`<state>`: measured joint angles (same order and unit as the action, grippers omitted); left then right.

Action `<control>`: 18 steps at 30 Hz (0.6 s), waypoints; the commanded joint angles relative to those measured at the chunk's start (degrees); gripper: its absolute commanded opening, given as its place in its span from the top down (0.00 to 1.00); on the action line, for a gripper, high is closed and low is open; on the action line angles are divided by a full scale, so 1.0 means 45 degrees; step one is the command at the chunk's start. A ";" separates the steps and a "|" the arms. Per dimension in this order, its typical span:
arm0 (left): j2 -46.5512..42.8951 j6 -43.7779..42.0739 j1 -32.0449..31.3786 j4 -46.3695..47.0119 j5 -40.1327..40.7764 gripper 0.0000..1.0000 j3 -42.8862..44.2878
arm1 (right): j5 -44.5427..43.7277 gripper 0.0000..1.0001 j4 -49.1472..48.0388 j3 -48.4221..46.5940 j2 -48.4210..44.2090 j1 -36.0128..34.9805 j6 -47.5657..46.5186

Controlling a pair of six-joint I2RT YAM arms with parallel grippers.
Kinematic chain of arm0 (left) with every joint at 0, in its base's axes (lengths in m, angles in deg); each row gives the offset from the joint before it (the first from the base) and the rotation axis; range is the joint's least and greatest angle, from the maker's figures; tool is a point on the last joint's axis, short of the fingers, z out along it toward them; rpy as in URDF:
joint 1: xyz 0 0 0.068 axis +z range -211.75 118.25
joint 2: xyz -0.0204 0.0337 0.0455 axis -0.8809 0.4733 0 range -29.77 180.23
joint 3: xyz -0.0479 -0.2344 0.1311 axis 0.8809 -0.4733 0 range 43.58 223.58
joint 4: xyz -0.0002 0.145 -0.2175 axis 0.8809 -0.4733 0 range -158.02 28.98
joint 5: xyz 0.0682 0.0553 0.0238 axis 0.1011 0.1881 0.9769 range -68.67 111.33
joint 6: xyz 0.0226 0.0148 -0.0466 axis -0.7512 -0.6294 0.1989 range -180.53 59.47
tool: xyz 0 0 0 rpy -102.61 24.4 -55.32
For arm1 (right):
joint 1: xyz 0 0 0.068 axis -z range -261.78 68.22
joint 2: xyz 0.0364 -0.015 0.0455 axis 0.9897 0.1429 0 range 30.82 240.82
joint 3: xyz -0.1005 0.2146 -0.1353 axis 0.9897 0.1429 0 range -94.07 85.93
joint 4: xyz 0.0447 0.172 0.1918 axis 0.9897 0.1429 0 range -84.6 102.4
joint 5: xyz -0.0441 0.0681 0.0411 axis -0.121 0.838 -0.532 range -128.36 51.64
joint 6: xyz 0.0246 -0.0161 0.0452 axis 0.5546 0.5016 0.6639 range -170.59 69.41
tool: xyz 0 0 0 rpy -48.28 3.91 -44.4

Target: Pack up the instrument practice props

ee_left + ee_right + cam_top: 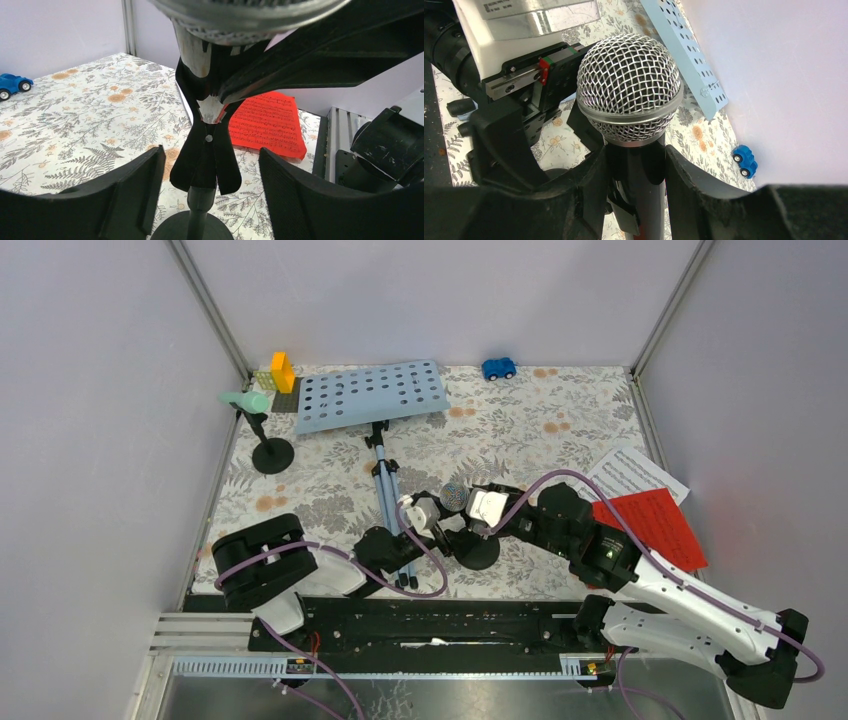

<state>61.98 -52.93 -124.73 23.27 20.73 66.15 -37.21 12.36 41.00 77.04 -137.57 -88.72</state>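
The right gripper [636, 170] is squeezing the black microphone [630, 95] just below its mesh head, with the microphone sitting in its holder [205, 160] near the table's [520, 430] front edge. The left gripper [210, 190] is hovering open, fingers spread around the holder's clip without touching it.

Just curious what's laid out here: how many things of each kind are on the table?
Microphones: 2
Mic holders: 2
Music sheets: 2
Music rack: 1
Toy car: 1
Brick stack: 1
Total: 9
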 commanded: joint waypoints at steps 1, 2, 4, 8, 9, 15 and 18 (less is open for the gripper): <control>0.0012 0.0230 -0.0047 0.1347 -0.0309 0.35 0.0463 | 0.0127 1.00 -0.0473 0.0110 -0.0268 0.0052 0.0108; 0.0048 0.0266 -0.0057 0.1349 -0.0312 0.44 0.0457 | 0.0108 1.00 -0.0473 0.0129 -0.0272 0.0071 0.0113; 0.0109 0.0416 -0.0052 0.1347 -0.0271 0.72 0.0444 | 0.0080 1.00 -0.0470 0.0130 -0.0270 0.0055 0.0114; 0.0130 0.0556 -0.0047 0.1347 -0.0211 1.00 0.0307 | -0.0003 1.00 -0.0461 0.0168 -0.0352 0.0058 0.0205; 0.0121 0.0590 -0.0052 0.1347 -0.0158 1.00 0.0257 | -0.0109 1.00 -0.0471 0.0168 -0.0390 0.0045 0.0252; 0.0052 0.0483 -0.0048 0.1332 0.0094 1.00 -0.0039 | -0.0777 1.00 -0.0566 -0.0673 -0.1041 0.0054 0.1093; 0.0069 0.0461 -0.0047 0.1253 0.0095 1.00 -0.0081 | -0.1440 1.00 -0.0597 -0.1458 -0.1286 0.0056 0.1314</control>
<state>62.33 -51.88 -124.73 23.16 20.40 66.32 -39.25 12.86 40.91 73.63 -137.53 -85.59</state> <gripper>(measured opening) 0.356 0.469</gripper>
